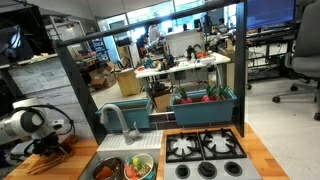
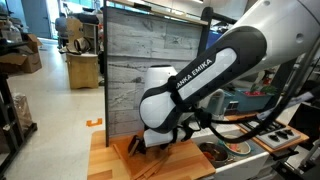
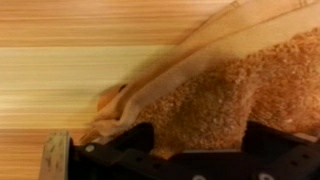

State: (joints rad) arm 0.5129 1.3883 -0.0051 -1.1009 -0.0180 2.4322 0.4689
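A brown, coarse-textured soft thing with tan edges, like a cloth or mitt [image 3: 220,90], lies on the pale wooden counter [image 3: 60,70]. In the wrist view it fills the space between my two dark fingers. My gripper [image 3: 200,150] is down at the counter with its fingers wide apart over the brown thing. In both exterior views the gripper [image 1: 45,148] [image 2: 150,140] sits low at the counter's end, over the brown thing [image 1: 52,157] [image 2: 133,148]. The contact under the fingers is hidden.
A sink [image 1: 103,160] with a faucet [image 1: 112,120] holds a bowl of toy food [image 1: 138,166]. A stove top [image 1: 205,150] lies beyond it, and a teal bin of toy vegetables [image 1: 205,100] behind. A grey plank wall [image 2: 150,60] backs the counter.
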